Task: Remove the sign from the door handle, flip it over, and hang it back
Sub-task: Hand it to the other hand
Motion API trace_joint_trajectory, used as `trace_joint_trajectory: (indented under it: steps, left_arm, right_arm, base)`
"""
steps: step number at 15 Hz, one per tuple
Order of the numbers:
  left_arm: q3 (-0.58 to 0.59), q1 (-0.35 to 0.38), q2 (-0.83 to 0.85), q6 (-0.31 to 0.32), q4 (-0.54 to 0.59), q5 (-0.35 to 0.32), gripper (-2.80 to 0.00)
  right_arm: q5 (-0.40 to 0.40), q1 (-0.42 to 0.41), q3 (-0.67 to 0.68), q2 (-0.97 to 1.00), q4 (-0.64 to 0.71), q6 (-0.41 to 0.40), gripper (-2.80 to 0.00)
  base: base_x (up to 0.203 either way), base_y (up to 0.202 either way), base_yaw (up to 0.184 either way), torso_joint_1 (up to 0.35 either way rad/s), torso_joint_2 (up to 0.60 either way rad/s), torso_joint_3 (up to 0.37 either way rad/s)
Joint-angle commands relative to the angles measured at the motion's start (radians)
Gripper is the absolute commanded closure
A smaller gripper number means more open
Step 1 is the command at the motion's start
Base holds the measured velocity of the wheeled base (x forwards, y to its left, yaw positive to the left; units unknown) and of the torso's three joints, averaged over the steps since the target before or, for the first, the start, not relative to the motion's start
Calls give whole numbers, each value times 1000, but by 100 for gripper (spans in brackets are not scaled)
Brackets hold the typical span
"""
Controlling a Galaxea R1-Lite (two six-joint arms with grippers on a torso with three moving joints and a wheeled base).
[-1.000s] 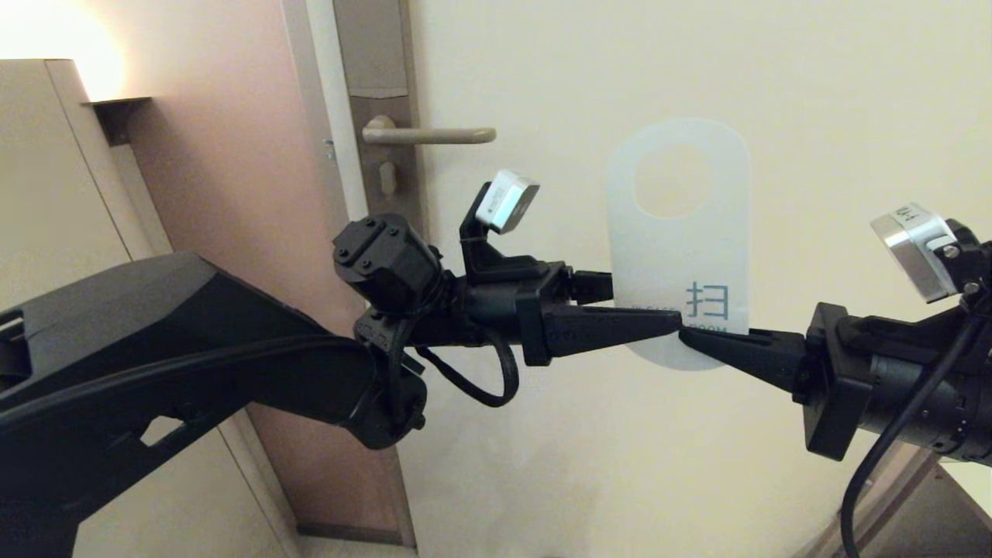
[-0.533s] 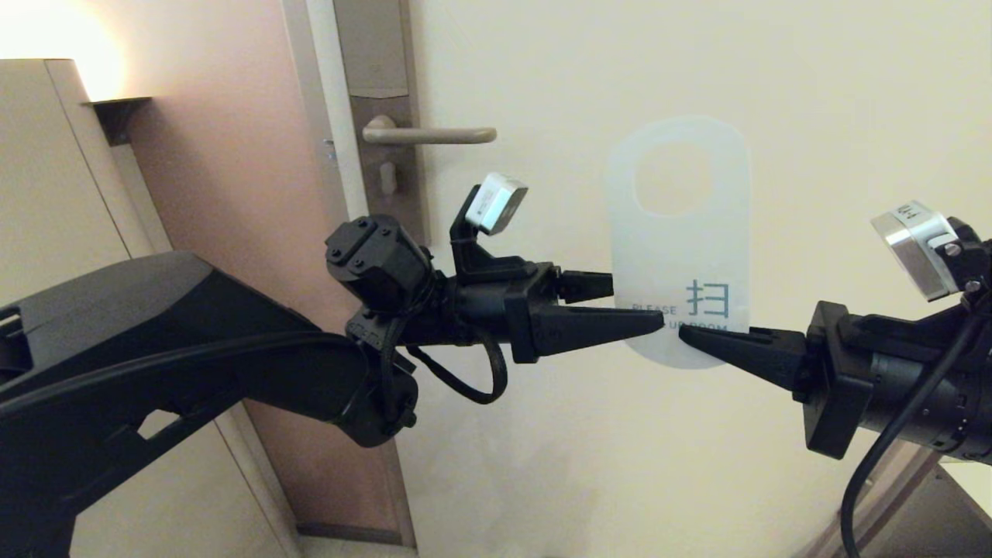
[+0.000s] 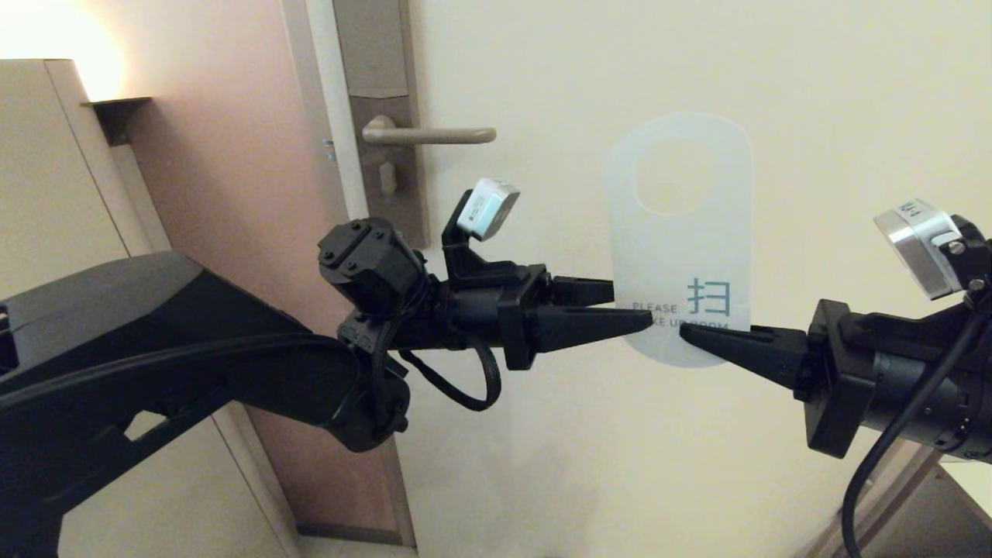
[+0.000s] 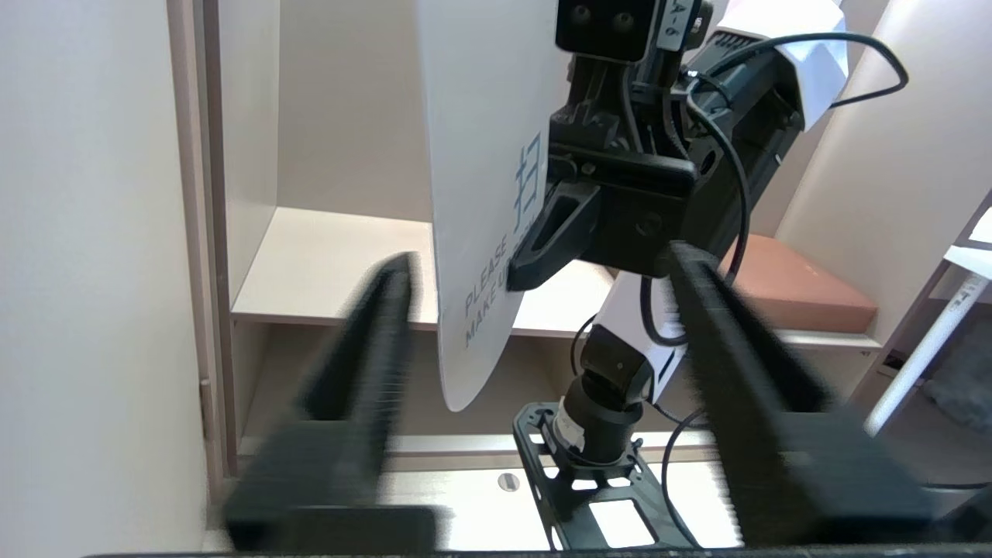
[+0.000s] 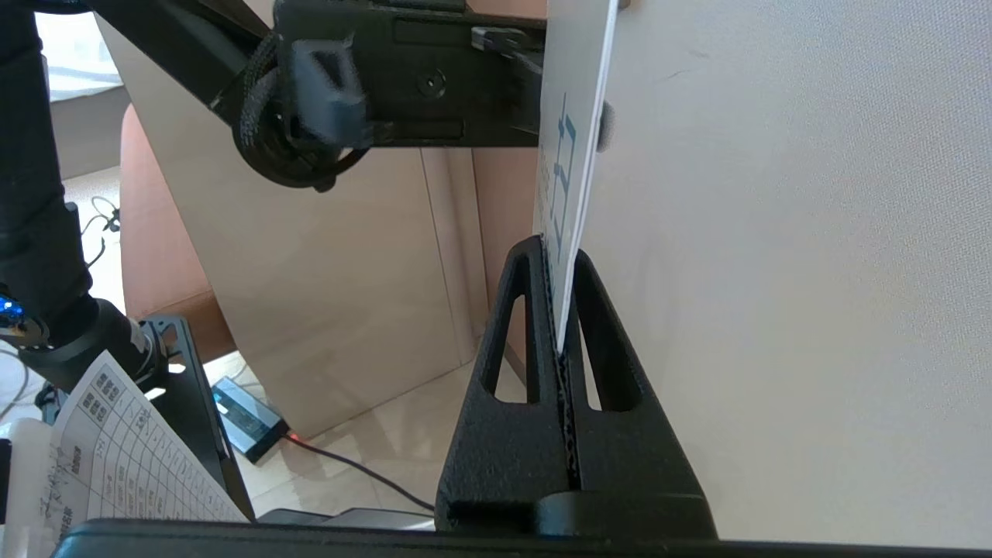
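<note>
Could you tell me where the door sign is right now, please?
The white round-ended door sign hangs in mid-air right of the bronze-grey lever handle, clamped by the right pincer, the left pincer open beside it.

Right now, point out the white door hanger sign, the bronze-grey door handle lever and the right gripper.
white door hanger sign [image 3: 680, 256]: head view, blank middle below its hole.
bronze-grey door handle lever [image 3: 434, 136]: head view, mid-lever.
right gripper [image 5: 563, 325]: right wrist view, between fingertips pinching the sign.
</note>
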Motion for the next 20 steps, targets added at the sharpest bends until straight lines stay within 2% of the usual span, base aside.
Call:
trace_joint_trajectory:
  steps: [1,7,20]
  left_arm:
    - [5,0,-11,-6,-43,-5,0]
    - [105,6,-56,6,-43,-3,0]
    - [112,2,-65,6,-43,-2,0]
  right_arm:
    - [3,0,2,-1,-4,1,0]
    - [3,0,5,-9,-4,-1,0]
    - [3,0,7,-15,-4,-15,0]
  base:
    - [0,0,0,0,0,0]
    - [0,0,0,0,0,0]
    - [0,0,0,0,0,0]
